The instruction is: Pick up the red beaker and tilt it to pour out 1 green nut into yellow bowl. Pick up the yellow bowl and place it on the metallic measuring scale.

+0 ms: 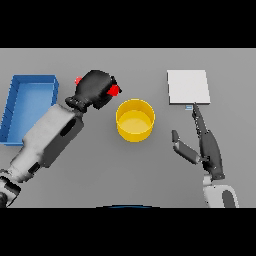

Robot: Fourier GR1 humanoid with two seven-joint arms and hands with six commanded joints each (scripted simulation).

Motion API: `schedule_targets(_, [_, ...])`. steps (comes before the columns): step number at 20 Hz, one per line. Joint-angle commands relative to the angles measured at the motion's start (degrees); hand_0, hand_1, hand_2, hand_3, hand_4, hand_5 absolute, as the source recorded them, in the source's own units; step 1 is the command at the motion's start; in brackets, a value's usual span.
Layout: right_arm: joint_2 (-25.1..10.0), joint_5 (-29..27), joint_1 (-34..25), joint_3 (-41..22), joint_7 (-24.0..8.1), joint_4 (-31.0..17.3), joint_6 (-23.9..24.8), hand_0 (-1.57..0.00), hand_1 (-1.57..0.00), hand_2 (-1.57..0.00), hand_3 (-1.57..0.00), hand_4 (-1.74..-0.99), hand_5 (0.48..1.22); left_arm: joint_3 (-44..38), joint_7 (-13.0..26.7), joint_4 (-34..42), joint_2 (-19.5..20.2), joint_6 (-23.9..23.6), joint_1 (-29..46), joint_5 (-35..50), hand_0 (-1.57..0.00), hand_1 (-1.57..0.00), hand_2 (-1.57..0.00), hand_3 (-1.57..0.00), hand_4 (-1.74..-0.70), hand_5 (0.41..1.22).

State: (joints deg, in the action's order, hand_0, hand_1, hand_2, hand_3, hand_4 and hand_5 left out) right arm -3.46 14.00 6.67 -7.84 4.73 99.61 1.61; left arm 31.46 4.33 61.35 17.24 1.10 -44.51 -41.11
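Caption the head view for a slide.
Left hand grips red beaker beside yellow bowl; right hand open near scale.

Even, soft light falls from above on the matte grey table (pixel 100 175); shadows stay faint, with no glare anywhere.

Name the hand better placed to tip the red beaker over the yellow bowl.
Left. The left hand is already curled round the red beaker beside the round yellow bowl; the right hand lies open, nearer the scale.

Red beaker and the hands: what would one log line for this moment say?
left hand: shut on beaker, beside bowl | right hand: open, idle, near scale | bowl: on table
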Motion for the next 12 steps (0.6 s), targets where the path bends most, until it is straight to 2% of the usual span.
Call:
schedule_targets(1, [0.39, 0.23, 0.55, -0.49, 0.55, 0.36, 0.04, 0.00, 0.00, 0.00, 0.00, -1.268, 0.720, 1.66, 0.19, -0.64, 0.31, 1.27, -1.31, -1.44, -1.57, -1.57, -1.57, -1.57, -1.74, 1.186])
schedule_targets(2, [0.80, 0.49, 0.99, -0.96, 1.11, 0.64, 0.12, 0.00, 0.00, 0.00, 0.00, -1.264, 0.717, 3.35, -0.10, -1.92, 0.70, 2.52, -3.28, -3.04, -1.57, -1.57, -1.57, -1.57, -1.74, 1.193])
schedule_targets(3, [0.79, 0.65, 0.75, -0.86, 1.66, 0.52, 0.33, 0.00, 0.00, 0.00, 0.00, -1.261, 0.715, 4.91, -0.92, -3.20, 0.86, 3.78, -4.96, -4.24, -1.57, -1.57, -1.57, -1.57, -1.69, 1.198])
schedule_targets(5, [1.04, 0.69, -0.18, -0.65, -0.08, 0.22, 0.68, 0.00, 0.00, 0.00, 0.00, -1.258, 0.697, 8.41, -2.52, -5.48, 1.22, 6.26, -8.34, -6.97, -1.57, -1.57, -1.57, -1.57, -1.61, 1.206])
schedule_targets(7, [1.12, 1.07, -0.06, -0.30, 0.57, -0.95, 1.33, 0.00, 0.00, 0.00, 0.00, -1.245, 0.679, 12.14, -2.36, -6.91, 0.68, 10.39, -11.47, -9.24, -1.57, -1.57, -1.57, -1.57, -1.66, 1.212])
schedule_targets(9, [2.21, 0.75, 0.01, -0.54, 0.95, -0.90, 1.76, 0.00, 0.00, 0.00, 0.00, -1.225, 0.663, 14.82, -3.69, -8.14, 0.58, 12.21, -13.46, -10.54, -1.57, -1.57, -1.57, -1.57, -1.68, 1.215])
schedule_targets(11, [1.78, 0.54, 0.01, 0.09, 0.45, -0.81, 1.93, 0.00, 0.00, 0.00, 0.00, -1.209, 0.654, 17.47, -4.50, -9.43, 0.22, 13.91, -15.75, -11.86, -1.57, -1.57, -1.57, -1.57, -1.70, 1.217])
schedule_targets(12, [1.83, 0.85, 0.71, -0.27, 1.35, -0.42, 1.97, 0.00, 0.00, 0.00, 0.00, -1.198, 0.650, 19.01, -5.22, -9.68, 0.66, 14.67, -16.29, -12.63, -1.57, -1.57, -1.57, -1.57, -1.71, 1.218])
